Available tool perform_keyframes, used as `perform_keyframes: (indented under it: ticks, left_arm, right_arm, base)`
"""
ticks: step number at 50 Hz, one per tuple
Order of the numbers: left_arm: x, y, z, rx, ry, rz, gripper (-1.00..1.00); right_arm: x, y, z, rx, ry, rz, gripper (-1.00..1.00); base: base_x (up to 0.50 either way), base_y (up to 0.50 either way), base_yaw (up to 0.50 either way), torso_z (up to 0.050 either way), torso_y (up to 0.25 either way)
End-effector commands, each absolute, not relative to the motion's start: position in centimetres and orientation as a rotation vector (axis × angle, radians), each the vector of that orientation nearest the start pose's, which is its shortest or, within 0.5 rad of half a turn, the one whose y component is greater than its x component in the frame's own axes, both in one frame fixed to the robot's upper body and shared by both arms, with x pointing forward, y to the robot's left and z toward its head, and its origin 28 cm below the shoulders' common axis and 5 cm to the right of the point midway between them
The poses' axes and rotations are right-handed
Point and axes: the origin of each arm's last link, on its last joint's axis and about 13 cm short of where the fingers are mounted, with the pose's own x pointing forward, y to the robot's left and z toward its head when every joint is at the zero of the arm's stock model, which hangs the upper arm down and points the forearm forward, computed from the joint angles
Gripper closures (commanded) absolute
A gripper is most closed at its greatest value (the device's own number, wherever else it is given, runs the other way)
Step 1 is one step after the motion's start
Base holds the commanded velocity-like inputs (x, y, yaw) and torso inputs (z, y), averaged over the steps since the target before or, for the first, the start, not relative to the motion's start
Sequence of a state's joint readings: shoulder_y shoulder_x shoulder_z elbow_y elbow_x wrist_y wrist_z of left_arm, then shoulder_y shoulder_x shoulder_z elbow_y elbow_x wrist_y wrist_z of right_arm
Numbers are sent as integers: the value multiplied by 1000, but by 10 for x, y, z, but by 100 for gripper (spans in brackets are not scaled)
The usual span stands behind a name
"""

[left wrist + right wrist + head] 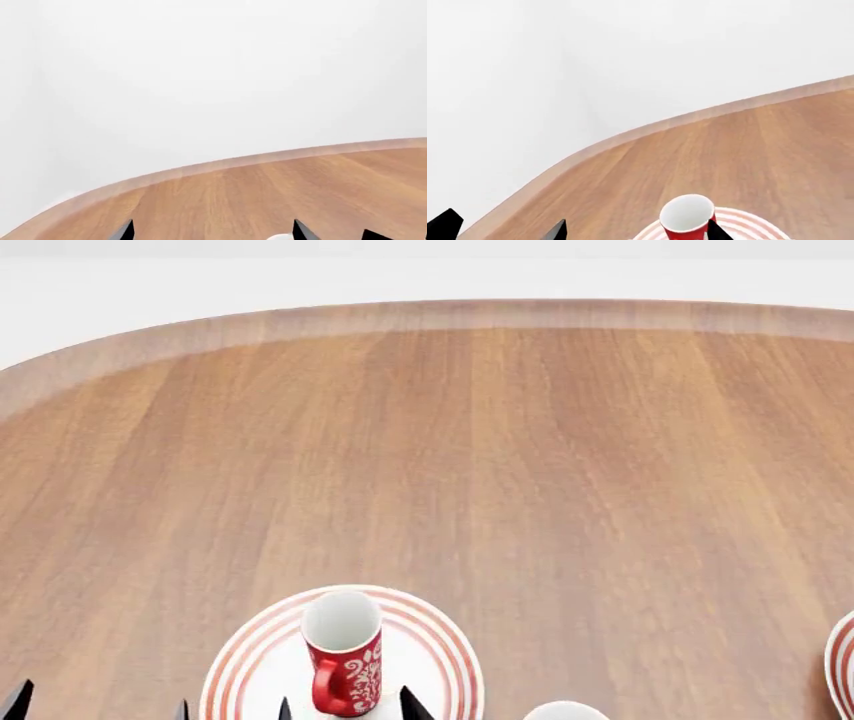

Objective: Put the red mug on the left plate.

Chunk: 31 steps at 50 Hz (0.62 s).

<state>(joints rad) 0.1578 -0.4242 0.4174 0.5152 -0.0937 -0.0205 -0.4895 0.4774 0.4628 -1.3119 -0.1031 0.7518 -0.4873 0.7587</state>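
The red mug [344, 652] with its white floral pattern stands upright on the left plate [438, 655], a white plate with red rings, at the near edge of the head view. My right gripper [347, 708] is open with one fingertip on each side of the mug. In the right wrist view the mug [687, 217] sits on the plate [750, 221], close to one finger of the right gripper [635, 231] and clear of the other. My left gripper [98, 708] is open and empty over bare wood left of the plate, and it also shows in the left wrist view [212, 232].
The rim of a white mug [563, 710] shows at the near edge, right of the plate. A second red-ringed plate [843, 665] is cut off at the right edge. The wooden table [507, 460] has a rounded far edge. A small white shape [280, 237] lies by one left fingertip.
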Motion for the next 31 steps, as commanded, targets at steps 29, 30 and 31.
perform_keyframes:
  ticks: [29,30,31]
  left_arm:
    - [127,190,93,126,-340,-71,-100]
    - [126,189,93,126,-342,-73,-100]
    - [125,189,94,128,-347,-73,-100]
  right_arm:
    - [122,-26,91,375,-282,377,-100]
    - [121,-26,91,376,-285,378,-100]
    - [118,-26,92,378,-290,381,-100]
  base:
    - [0,0,0,0,0]
    - [0,0,0,0,0]
    - [0,0,0,0,0]
